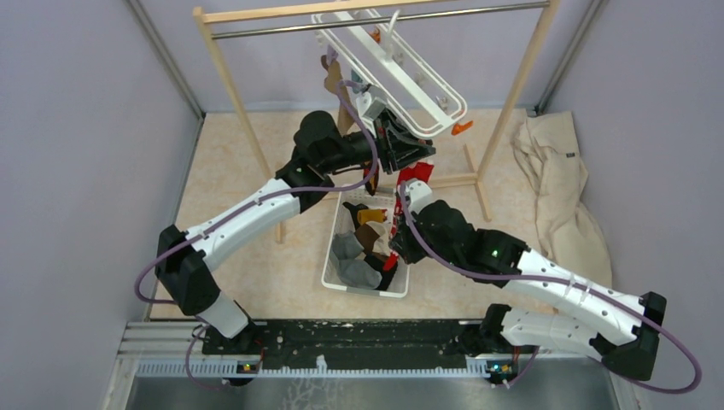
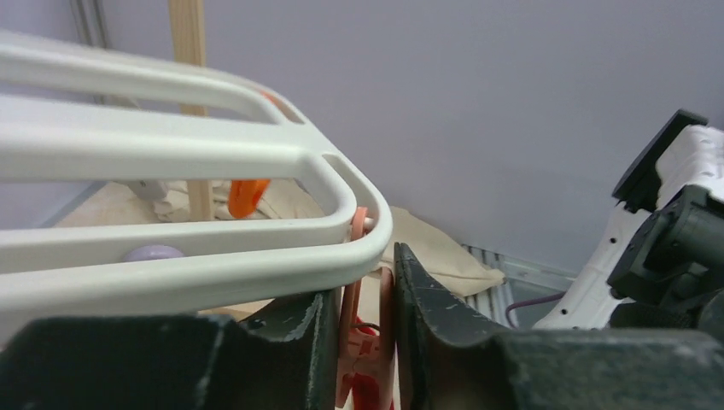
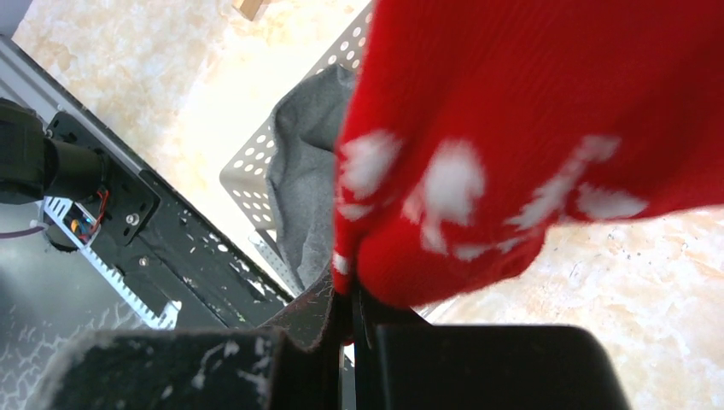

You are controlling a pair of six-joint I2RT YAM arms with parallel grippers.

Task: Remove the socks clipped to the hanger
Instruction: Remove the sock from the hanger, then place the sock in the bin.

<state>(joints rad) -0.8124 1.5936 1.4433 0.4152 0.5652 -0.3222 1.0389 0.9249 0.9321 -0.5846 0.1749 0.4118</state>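
No text, label, brand, number or sign can be read on anything here.

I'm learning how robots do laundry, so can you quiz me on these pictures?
1. True or false: the right jaws grip a red cloth sock with white spots.
2. What sits between the left jaws, under the white plastic hanger frame? A) a salmon-pink plastic clip B) a spoon C) a blue cup
3. Where do the loose socks lie?
Key: 1 true; 2 A; 3 in the white perforated plastic basket.
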